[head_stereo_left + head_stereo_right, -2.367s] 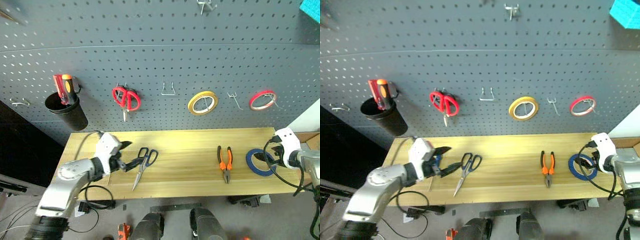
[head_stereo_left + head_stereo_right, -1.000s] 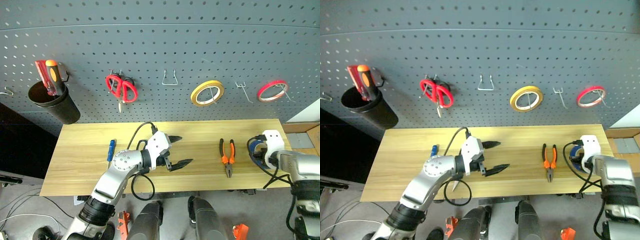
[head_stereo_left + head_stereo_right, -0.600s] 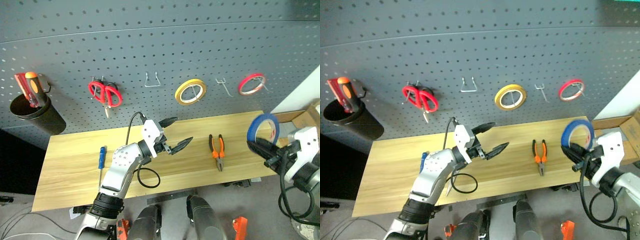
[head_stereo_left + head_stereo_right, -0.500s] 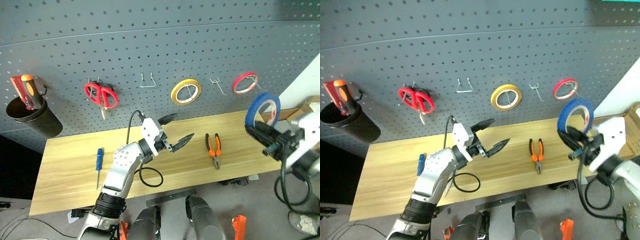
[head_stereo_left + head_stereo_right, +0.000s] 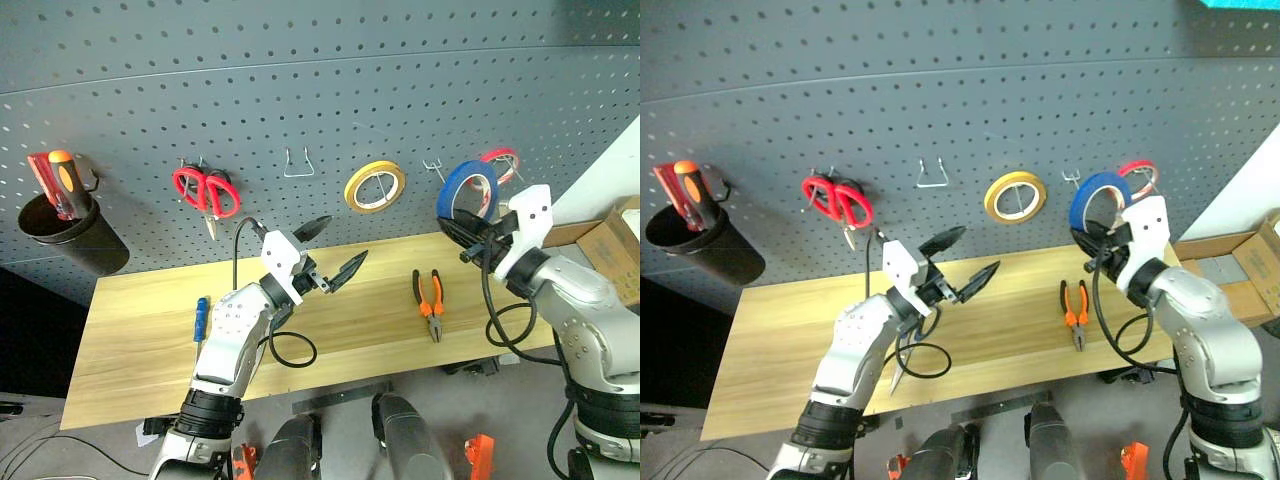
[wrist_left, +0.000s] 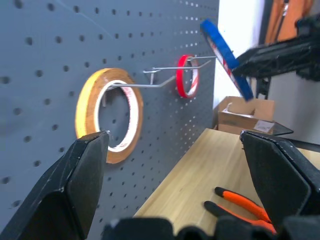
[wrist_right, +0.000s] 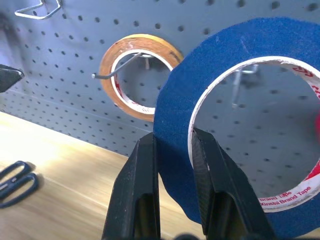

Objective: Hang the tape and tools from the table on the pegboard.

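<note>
The right gripper (image 7: 172, 200) pinches the blue tape roll (image 5: 466, 190) upright just before the pegboard (image 5: 320, 90), apparently beside the red roll (image 5: 500, 160). The left gripper (image 5: 332, 250) hangs wide and empty above the worktop (image 5: 150, 330); orange-and-black pliers (image 5: 428, 300) lie below the pegboard.

The white inner core of the blue tape (image 7: 215, 80), clamped between the shut fingers of the right gripper (image 7: 172, 150), carries small red print reading roughly "Xinshi Brand Tape". No other text is legible.
</note>
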Motion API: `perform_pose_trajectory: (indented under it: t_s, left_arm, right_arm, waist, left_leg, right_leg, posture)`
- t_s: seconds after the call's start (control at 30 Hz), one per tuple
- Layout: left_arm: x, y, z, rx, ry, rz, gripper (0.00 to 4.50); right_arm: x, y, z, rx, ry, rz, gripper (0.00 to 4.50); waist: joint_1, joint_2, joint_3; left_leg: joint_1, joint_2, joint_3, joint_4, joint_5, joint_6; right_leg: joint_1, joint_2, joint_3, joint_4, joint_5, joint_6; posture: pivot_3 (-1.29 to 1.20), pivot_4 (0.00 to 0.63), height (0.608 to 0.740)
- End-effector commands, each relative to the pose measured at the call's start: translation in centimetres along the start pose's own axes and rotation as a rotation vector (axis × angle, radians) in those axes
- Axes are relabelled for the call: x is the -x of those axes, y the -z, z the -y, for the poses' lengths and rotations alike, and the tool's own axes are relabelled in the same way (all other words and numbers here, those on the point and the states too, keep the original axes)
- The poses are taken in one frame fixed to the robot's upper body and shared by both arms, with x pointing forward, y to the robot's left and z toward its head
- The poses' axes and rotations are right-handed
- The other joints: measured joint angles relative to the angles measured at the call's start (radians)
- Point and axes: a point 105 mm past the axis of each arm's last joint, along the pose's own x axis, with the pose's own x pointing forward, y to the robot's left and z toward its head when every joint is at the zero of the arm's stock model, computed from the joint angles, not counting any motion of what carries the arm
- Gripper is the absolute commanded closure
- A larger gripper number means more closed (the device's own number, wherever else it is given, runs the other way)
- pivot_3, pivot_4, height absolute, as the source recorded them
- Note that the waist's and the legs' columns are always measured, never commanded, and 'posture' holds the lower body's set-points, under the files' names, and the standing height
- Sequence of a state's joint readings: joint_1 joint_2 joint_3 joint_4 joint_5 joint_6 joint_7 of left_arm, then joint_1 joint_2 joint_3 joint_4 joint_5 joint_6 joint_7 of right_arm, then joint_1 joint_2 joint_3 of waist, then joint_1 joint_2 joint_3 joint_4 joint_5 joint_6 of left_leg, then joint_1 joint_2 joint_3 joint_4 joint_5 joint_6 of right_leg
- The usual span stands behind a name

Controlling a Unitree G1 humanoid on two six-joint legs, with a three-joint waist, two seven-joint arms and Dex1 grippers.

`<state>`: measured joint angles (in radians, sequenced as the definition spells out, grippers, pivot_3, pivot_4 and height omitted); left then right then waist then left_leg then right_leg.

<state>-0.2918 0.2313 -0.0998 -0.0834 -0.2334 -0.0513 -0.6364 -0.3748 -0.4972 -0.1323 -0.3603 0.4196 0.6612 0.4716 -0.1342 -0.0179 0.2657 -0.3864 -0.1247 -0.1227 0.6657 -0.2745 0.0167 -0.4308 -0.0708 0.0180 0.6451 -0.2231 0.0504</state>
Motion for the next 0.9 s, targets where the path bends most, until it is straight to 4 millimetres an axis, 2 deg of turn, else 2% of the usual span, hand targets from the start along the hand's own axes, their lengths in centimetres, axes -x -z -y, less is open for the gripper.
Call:
perform_pose_trajectory:
  t_s: [0.03,0.27,0.33,0.37,0.47,0.53,0.63,0.7,0.73,0.77,0.83,0.9]
  left_arm:
    - [0.4,-1.3,-0.1,-0.044,-0.020,0.030,0.00]
    - [0.8,-1.3,-0.4,-0.063,-0.046,0.014,0.00]
    - [0.8,-1.4,-0.5,-0.065,-0.050,0.013,0.00]
    - [0.8,-1.4,-0.5,-0.066,-0.051,0.013,0.00]
    - [0.7,-1.4,-0.5,-0.066,-0.053,0.013,0.00]
    - [0.6,-1.4,-0.4,-0.064,-0.051,0.015,0.00]
    - [0.6,-1.3,-0.4,-0.062,-0.048,0.013,0.00]
    - [0.7,-0.9,-0.4,-0.063,-0.036,-0.011,0.00]
    - [0.9,-0.5,-0.2,-0.065,-0.020,-0.035,0.00]
    - [1.3,0.4,0.3,-0.079,0.027,-0.086,0.00]
    - [2.7,2.9,1.4,-0.089,0.123,-0.216,0.00]
    - [3.8,4.2,2.4,-0.071,0.188,-0.299,0.00]
  right_arm:
    - [-1.5,-0.8,0.0,0.036,-0.022,0.051,4.15]
    - [-5.7,0.8,1.9,0.027,0.009,0.014,4.15]
    - [-6.3,0.7,3.0,-0.061,0.055,0.032,3.44]
    - [-6.5,0.7,3.5,-0.090,0.074,0.038,3.26]
    - [-6.7,0.8,3.8,-0.062,0.092,0.035,2.20]
    - [-6.2,0.8,3.8,-0.068,0.091,0.032,1.66]
    - [-4.5,1.3,3.7,-0.044,0.082,-0.019,0.68]
    - [-2.6,2.3,3.9,-0.016,0.094,-0.111,0.09]
    - [-1.5,2.8,4.0,-0.017,0.096,-0.162,0.09]
    - [0.3,3.5,3.5,-0.031,0.063,-0.221,0.09]
    - [4.3,5.6,1.5,-0.119,-0.047,-0.342,0.09]
    - [6.5,6.9,0.3,-0.158,-0.085,-0.427,0.09]
  waist:
    - [0.001,0.001,-0.005]
    - [0.004,0.004,-0.023]
    - [0.005,0.003,-0.026]
    - [0.006,0.003,-0.026]
    - [0.017,0.004,-0.028]
    - [0.022,0.004,-0.030]
    - [0.026,0.004,-0.030]
    - [0.036,0.005,-0.031]
    - [0.041,0.005,-0.031]
    - [0.044,0.005,-0.031]
    - [0.054,0.007,-0.030]
    - [0.052,0.006,-0.029]
  left_leg:
    - [0.000,0.000,0.000,0.000,0.000,0.000]
    - [0.002,0.000,0.001,0.000,0.000,0.000]
    - [0.002,0.000,0.001,0.000,0.000,0.000]
    - [0.002,0.000,0.001,0.000,0.000,0.000]
    - [0.002,0.000,0.001,0.000,0.000,0.000]
    - [0.001,0.000,0.001,0.000,0.000,0.000]
    - [0.000,0.000,0.001,0.000,0.000,0.000]
    - [-0.004,0.000,0.000,0.000,0.000,0.000]
    - [-0.006,0.000,0.000,0.001,0.000,0.000]
    - [-0.010,0.000,0.000,0.003,0.000,0.000]
    - [-0.012,0.000,0.000,0.005,0.000,0.000]
    - [-0.012,0.002,-0.004,0.005,-0.001,0.001]
  right_leg:
    - [0.000,0.000,0.000,0.000,0.000,0.000]
    - [0.000,0.000,0.000,0.002,0.001,-0.001]
    - [0.000,0.000,0.000,0.002,0.001,-0.001]
    - [0.000,0.000,0.000,0.002,0.001,-0.001]
    - [0.000,0.000,0.001,0.002,0.001,-0.002]
    - [-0.001,0.000,0.001,0.002,0.001,-0.002]
    - [-0.003,0.000,0.001,0.002,0.001,-0.002]
    - [-0.006,0.000,0.000,0.002,0.001,-0.002]
    - [-0.008,0.000,0.000,0.003,0.001,-0.002]
    - [-0.011,0.000,0.001,0.004,0.001,-0.002]
    - [-0.011,0.000,0.000,0.004,0.001,-0.002]
    - [-0.010,0.000,-0.001,0.002,0.001,-0.002]
  posture:
    - [-0.22,0.171,0.740]
    - [-0.19,0.160,0.740]
    - [-0.19,0.158,0.740]
    - [-0.19,0.158,0.740]
    - [-0.19,0.162,0.740]
    - [-0.19,0.169,0.740]
    - [-0.20,0.181,0.740]
    - [-0.20,0.196,0.740]
    - [-0.20,0.201,0.740]
    - [-0.21,0.231,0.740]
    - [-0.21,0.250,0.740]
    - [-0.21,0.274,0.740]
